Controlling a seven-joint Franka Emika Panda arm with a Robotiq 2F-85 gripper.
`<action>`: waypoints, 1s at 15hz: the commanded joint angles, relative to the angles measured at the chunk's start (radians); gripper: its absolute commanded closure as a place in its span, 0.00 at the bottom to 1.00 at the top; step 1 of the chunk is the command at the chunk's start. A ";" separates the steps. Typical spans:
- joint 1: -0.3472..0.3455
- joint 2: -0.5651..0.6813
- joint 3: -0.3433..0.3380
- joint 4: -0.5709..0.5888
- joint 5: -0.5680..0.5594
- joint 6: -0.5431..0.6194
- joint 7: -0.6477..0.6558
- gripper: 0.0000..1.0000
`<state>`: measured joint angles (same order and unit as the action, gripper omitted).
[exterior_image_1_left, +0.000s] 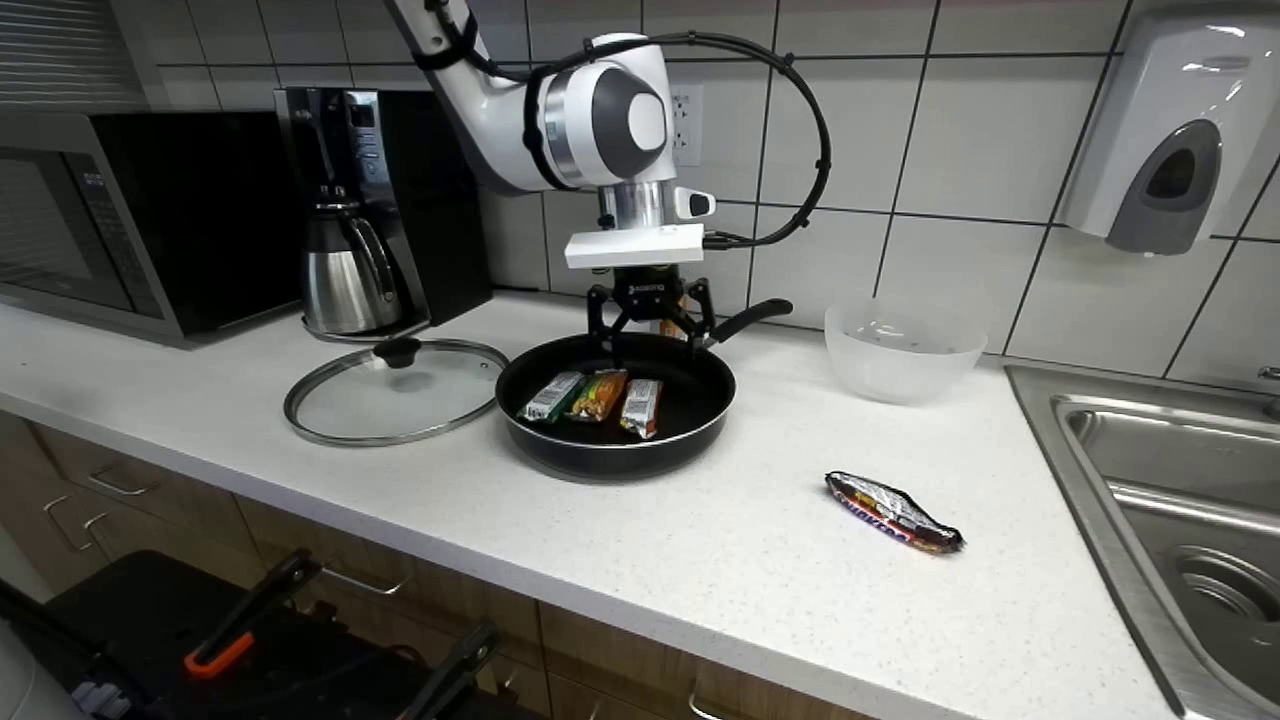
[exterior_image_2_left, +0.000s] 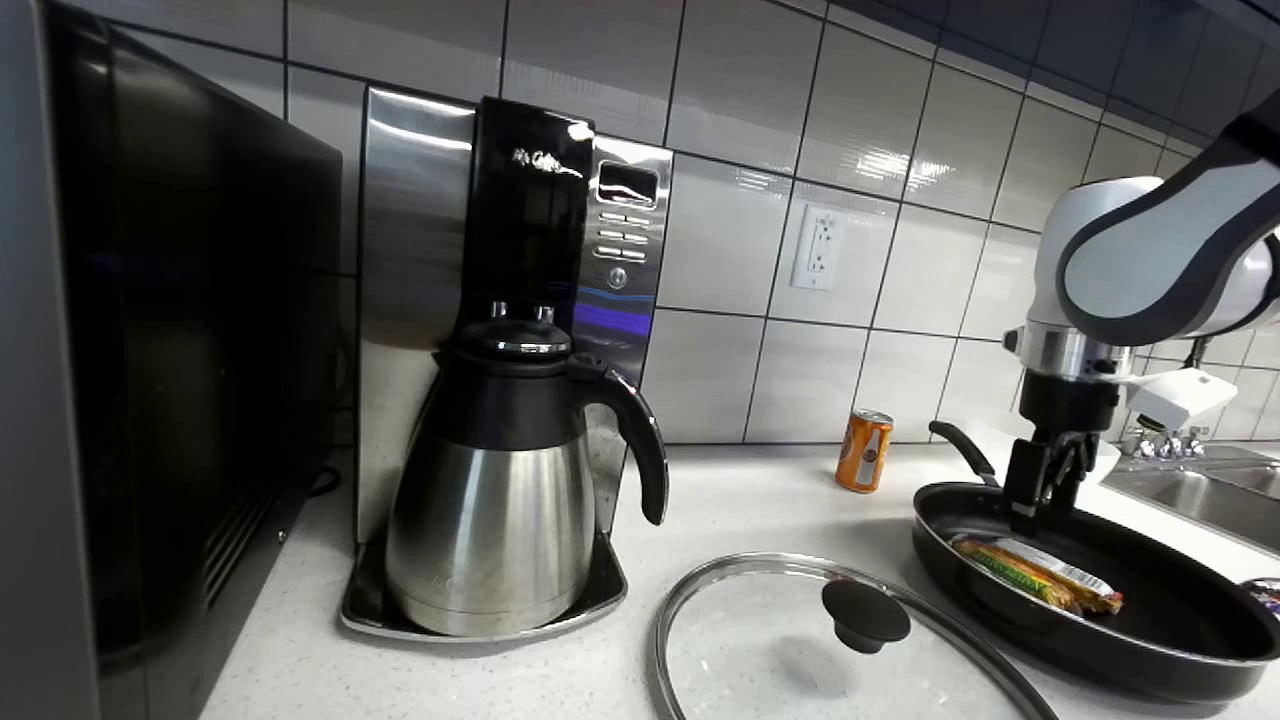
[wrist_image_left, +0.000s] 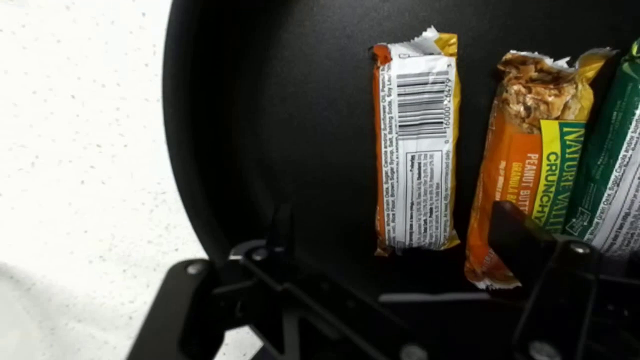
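The empty jaws stand wide apart over the pan of granola bars.

"CRUNCHY" on orange wrapper, "16000 26479" beside barcode

Coffee maker beside microwave

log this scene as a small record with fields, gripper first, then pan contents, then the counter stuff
gripper: open, over the pan, nothing held
in pan: barcode-up bar, peanut butter bar, green bar
lid: on counter beside pan, knob up
fourth bar: on counter, apart from pan
bowl: translucent, on counter near wall
can: orange, upright, near wall
coffee maker: carafe on its base
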<state>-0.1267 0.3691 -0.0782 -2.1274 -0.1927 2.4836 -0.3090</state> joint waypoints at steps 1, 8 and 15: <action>-0.027 -0.082 0.001 -0.046 0.011 -0.032 -0.047 0.00; -0.075 -0.160 -0.043 -0.105 0.009 -0.025 -0.087 0.00; -0.145 -0.204 -0.100 -0.155 0.011 -0.014 -0.215 0.00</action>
<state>-0.2378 0.2156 -0.1683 -2.2404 -0.1927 2.4765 -0.4419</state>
